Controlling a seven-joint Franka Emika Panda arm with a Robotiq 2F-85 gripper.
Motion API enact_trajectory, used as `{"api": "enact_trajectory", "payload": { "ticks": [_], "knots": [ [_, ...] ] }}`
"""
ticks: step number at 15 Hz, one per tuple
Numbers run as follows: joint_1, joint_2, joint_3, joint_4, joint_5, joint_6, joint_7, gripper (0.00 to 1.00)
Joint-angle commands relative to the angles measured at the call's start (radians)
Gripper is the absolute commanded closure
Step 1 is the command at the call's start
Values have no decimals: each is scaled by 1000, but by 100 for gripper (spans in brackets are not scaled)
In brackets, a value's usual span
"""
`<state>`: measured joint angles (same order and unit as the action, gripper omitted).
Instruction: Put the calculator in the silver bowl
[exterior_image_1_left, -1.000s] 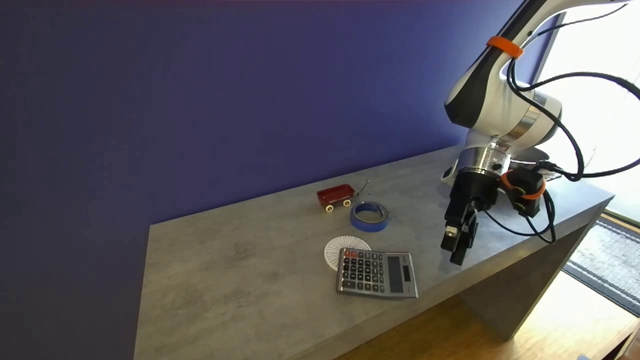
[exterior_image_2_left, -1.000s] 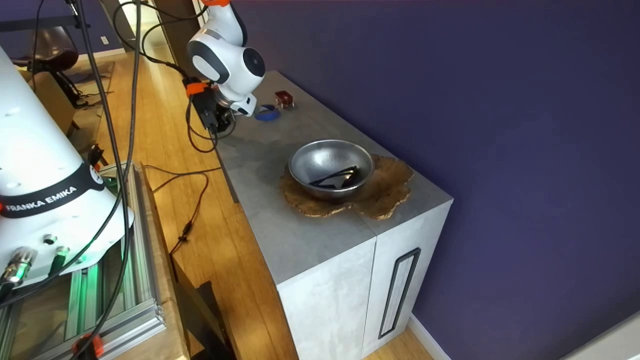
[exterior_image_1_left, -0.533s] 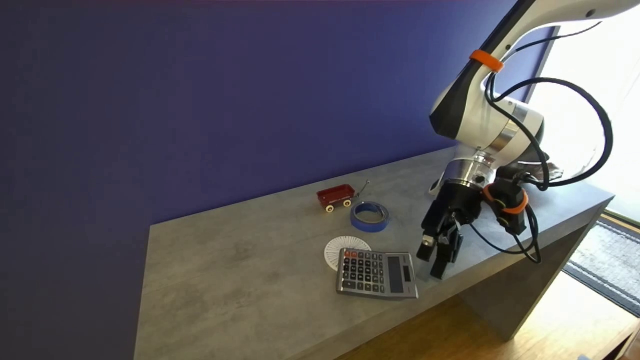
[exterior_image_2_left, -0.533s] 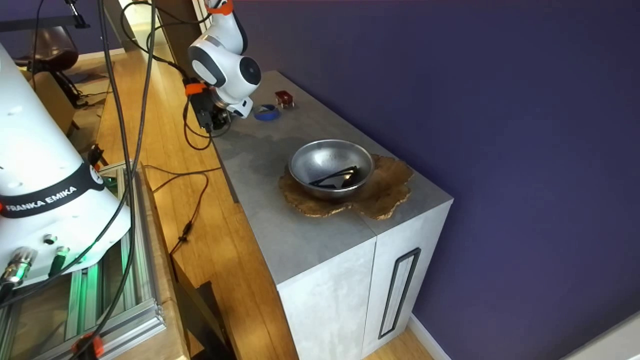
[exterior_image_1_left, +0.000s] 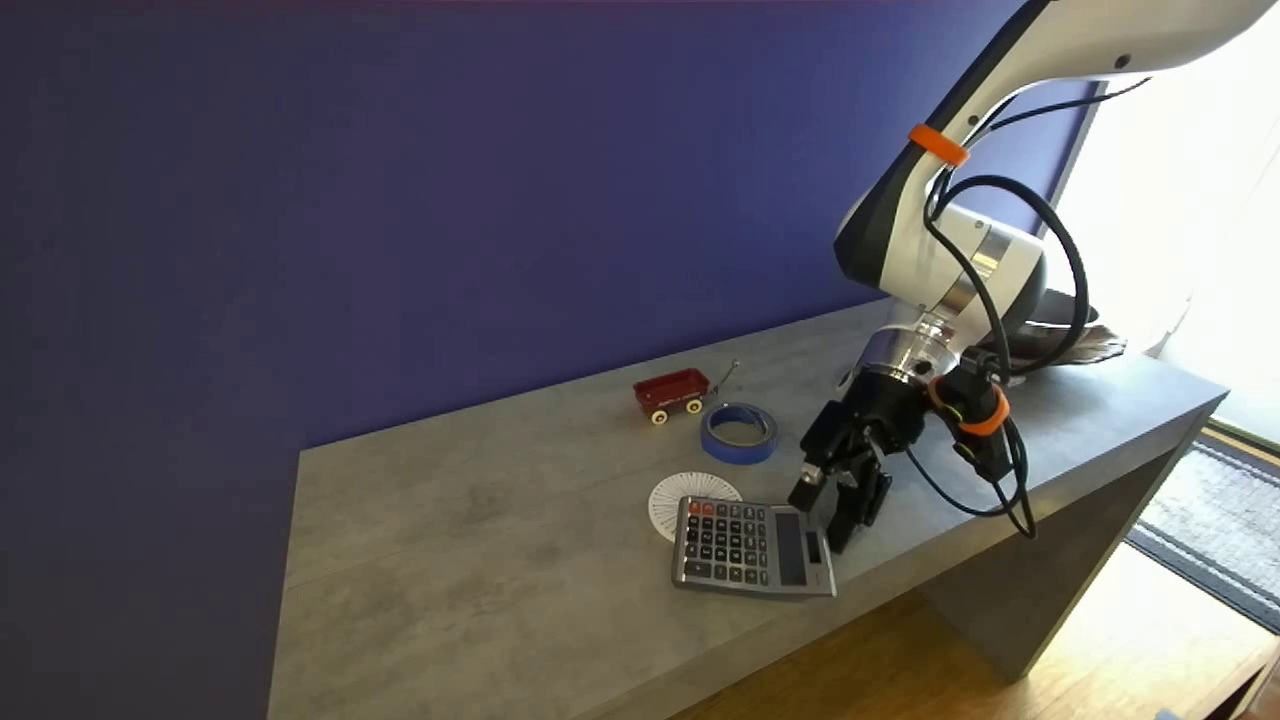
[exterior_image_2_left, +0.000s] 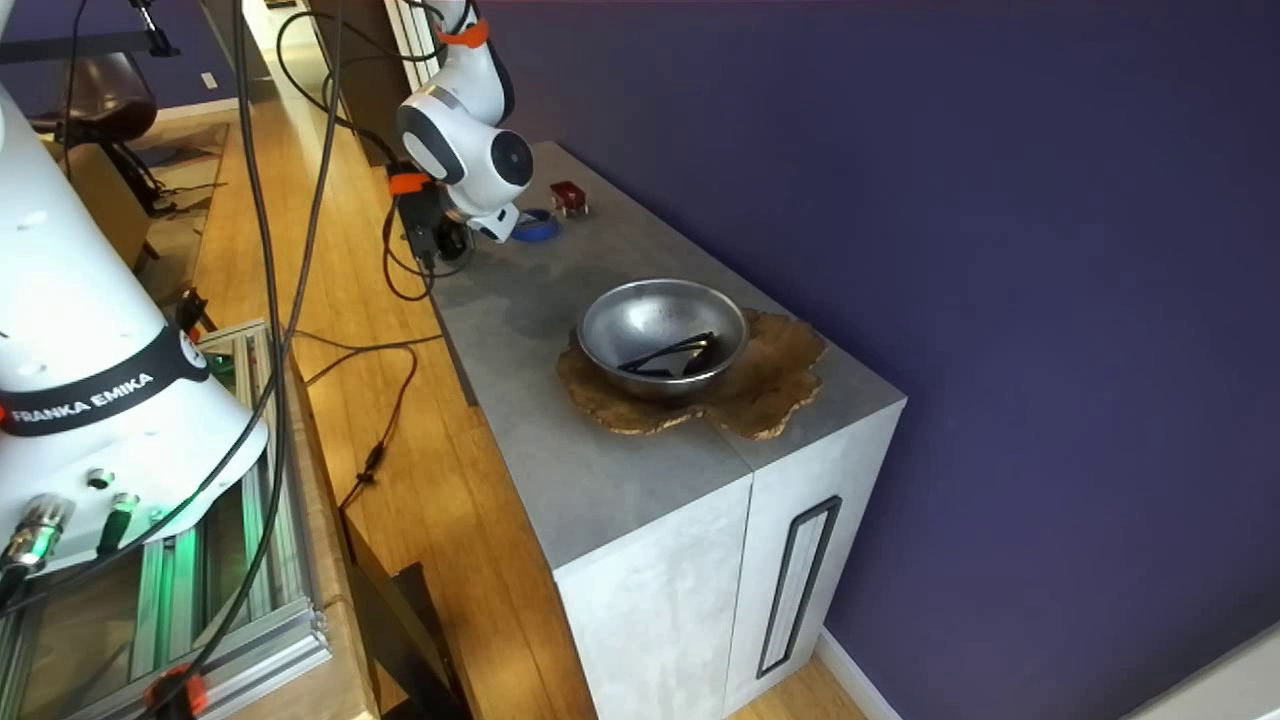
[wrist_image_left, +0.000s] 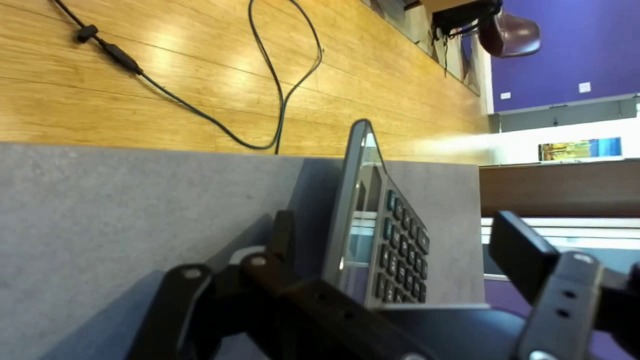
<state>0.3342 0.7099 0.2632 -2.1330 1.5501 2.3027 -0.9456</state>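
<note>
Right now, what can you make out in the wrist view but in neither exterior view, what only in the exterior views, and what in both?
Only the wrist view: the colourful panel in the background. Only the exterior views: the wagon, and the bowl on the wooden slab. Shared: the gripper, the counter and, in an exterior view too, the calculator.

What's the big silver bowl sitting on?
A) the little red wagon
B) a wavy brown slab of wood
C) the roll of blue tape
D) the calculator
B, because in an exterior view the silver bowl rests on a wooden slab whose wavy brown edge sticks out past the bowl's rim.
</note>
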Motion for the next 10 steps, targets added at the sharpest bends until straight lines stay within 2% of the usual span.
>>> {"api": "enact_trajectory", "payload": {
  "ticks": [1,3,10],
  "knots": [
    [10,36,-20,40,31,-6,-28,6],
    [9,39,-20,43,20,-22,-27,28],
    [10,62,-18,71,25,-22,-115,78]
  ]
}}
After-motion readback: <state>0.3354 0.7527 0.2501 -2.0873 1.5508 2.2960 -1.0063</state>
